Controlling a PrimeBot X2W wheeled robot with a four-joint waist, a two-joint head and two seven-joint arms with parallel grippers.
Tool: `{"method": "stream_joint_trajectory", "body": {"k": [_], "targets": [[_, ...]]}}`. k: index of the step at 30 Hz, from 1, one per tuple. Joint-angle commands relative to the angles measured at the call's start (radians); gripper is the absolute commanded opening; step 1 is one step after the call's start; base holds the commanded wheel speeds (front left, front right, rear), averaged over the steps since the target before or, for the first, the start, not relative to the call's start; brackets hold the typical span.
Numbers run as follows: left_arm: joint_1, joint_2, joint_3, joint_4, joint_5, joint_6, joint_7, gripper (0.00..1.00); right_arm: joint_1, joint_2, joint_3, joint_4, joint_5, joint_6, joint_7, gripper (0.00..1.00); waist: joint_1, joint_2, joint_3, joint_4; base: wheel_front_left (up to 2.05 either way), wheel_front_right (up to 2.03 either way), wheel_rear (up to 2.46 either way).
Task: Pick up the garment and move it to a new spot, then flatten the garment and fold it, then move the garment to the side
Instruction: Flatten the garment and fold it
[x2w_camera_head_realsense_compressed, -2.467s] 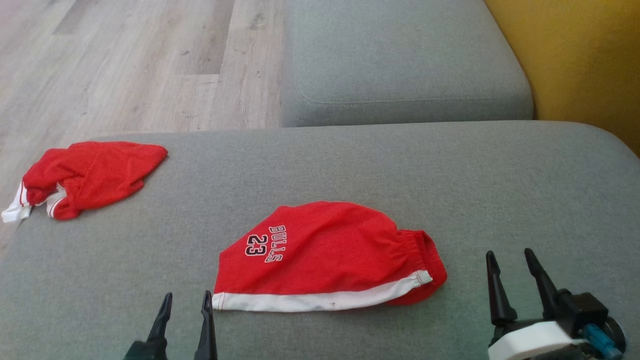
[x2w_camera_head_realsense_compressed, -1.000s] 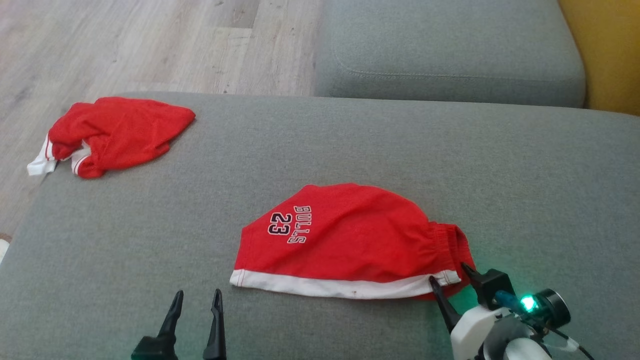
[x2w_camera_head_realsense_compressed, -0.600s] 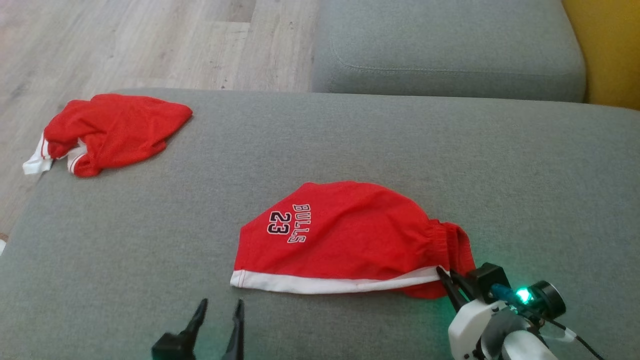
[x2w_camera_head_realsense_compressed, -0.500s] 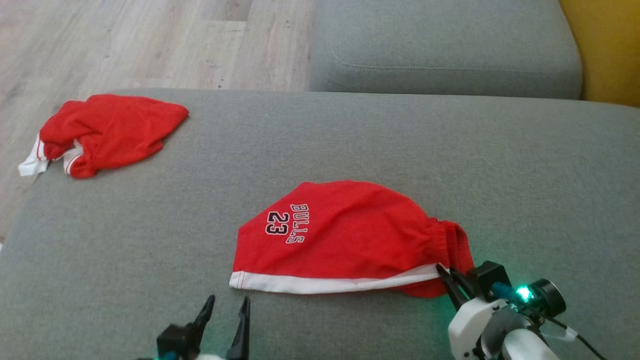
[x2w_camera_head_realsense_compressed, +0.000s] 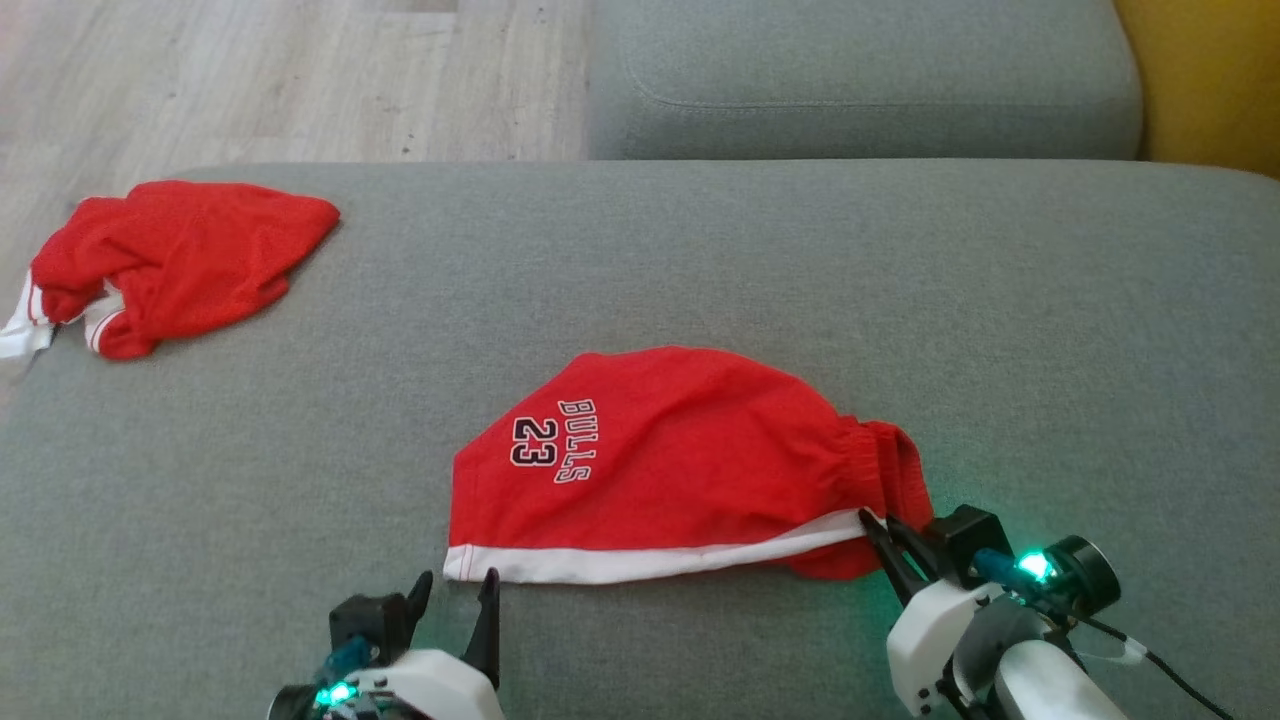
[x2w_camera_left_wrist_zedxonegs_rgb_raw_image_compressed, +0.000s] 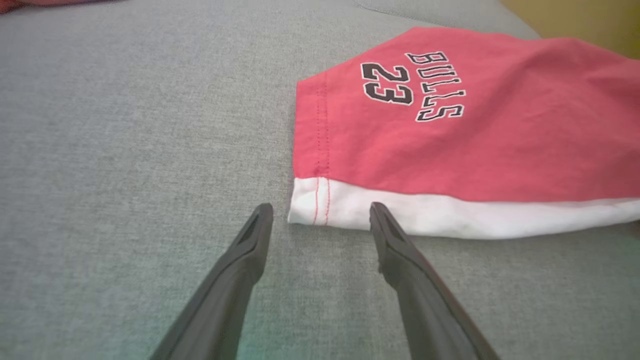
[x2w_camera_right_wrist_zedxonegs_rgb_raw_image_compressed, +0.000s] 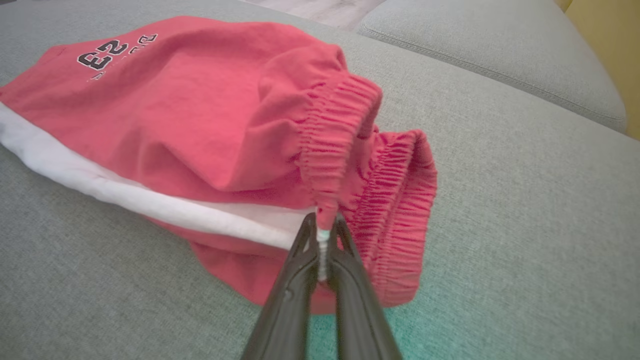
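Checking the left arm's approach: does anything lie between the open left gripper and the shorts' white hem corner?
Nothing visible does. The left gripper stands open over bare grey cushion, fingertips right at the white hem corner of the shorts.

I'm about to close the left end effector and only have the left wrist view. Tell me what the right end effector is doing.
Observer: The right end effector is shut on the gathered waistband of the red fabric shorts with a white stripe.
Operator: Describe that waistband end.
Observer: Its two elastic layers gape apart; only the upper layer seems pinched.
Operator: List anything else on the couch.
Observer: A crumpled red mesh garment with white trim lies at the far left edge of the grey fabric couch, apart from the shorts.
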Motion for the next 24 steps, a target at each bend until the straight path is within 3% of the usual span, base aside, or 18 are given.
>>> {"method": "stream_joint_trajectory", "body": {"k": [1, 10, 12, 14, 16, 18, 19, 24], "targets": [[-0.059, -0.003, 0.033, -0.003, -0.011, 0.001, -0.012, 1.00, -0.049, -0.012, 0.021, -0.031, 0.012, 0.007, -0.017, 0.00, -0.0001, 0.0000, 0.003, -0.005, 0.00, 0.00, 0.00], [-0.122, -0.024, 0.036, 0.125, -0.038, -0.028, -0.047, 1.00, -0.065, -0.008, 0.044, -0.021, 0.028, 0.007, -0.032, 0.00, -0.0001, 0.0000, 0.018, -0.029, 0.00, 0.00, 0.00], [-0.132, -0.027, 0.033, 0.145, -0.041, -0.034, -0.054, 0.84, -0.068, -0.008, 0.048, -0.019, 0.029, 0.007, -0.034, 0.00, -0.0001, 0.0000, 0.019, -0.034, 0.00, 0.00, 0.00], [-0.140, -0.030, 0.029, 0.165, -0.042, -0.041, -0.057, 0.53, -0.070, -0.006, 0.052, -0.016, 0.031, 0.007, -0.037, 0.00, -0.0001, 0.0000, 0.020, -0.039, 0.00, 0.00, 0.00], [-0.147, -0.033, 0.023, 0.181, -0.045, -0.049, -0.060, 0.35, -0.072, -0.006, 0.054, -0.013, 0.033, 0.007, -0.040, 0.00, -0.0001, 0.0000, 0.021, -0.044, 0.00, 0.00, 0.00], [-0.151, -0.037, 0.017, 0.194, -0.045, -0.056, -0.066, 0.05, -0.073, -0.005, 0.056, -0.010, 0.033, 0.007, -0.044, 0.00, -0.0001, 0.0000, 0.019, -0.047, 0.00, 0.00, 0.00], [-0.152, -0.038, 0.013, 0.198, -0.044, -0.059, -0.072, 0.00, -0.073, -0.004, 0.056, -0.008, 0.033, 0.007, -0.047, 0.00, -0.0001, 0.0000, 0.016, -0.048, 0.00, 0.00, 0.00], [-0.148, -0.035, 0.011, 0.185, -0.034, -0.062, -0.112, 0.00, -0.071, 0.004, 0.048, -0.013, 0.037, 0.007, -0.067, 0.00, -0.0001, 0.0000, -0.005, -0.054, 0.00, 0.00, 0.00]]}}
